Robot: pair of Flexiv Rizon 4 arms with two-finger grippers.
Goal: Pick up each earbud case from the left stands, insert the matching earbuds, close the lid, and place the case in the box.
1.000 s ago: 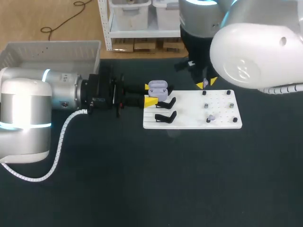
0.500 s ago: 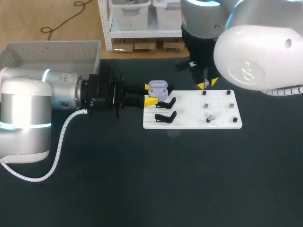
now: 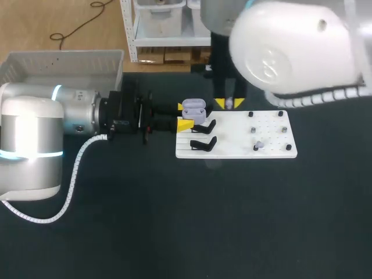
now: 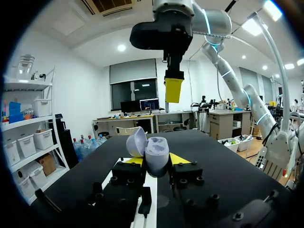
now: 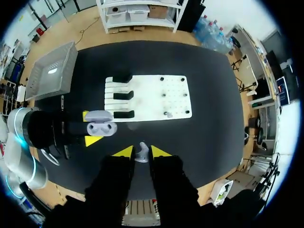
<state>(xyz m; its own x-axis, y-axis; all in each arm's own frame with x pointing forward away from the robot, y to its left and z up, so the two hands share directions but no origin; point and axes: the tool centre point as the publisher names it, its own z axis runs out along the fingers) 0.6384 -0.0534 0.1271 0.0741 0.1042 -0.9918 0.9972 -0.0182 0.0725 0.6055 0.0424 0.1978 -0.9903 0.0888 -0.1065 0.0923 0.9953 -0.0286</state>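
Big black table (image 3: 174, 221), with the left arm (image 3: 52, 125) lying low along it from the left edge and the right arm (image 3: 290, 52) coming in from the far right corner. The grey box (image 3: 64, 64) sits at the table's far left corner. The white board (image 3: 232, 148) lies about mid-table, a bit toward the far edge, with the black stands (image 3: 203, 143) on its left part.

The left gripper (image 4: 156, 160) is clamped around the lavender earbud case (image 5: 100, 128), with a yellow tip pressed on each side. The case's lid is flipped open, and it's held up off the stands at the board's far left corner.

The right gripper (image 3: 229, 104) hangs pointing down over the board's far edge, just right of the case. Its fingers are nearly together, pinching a small grey earbud (image 5: 141, 153) between the tips. Earbud and case are near each other but not touching.
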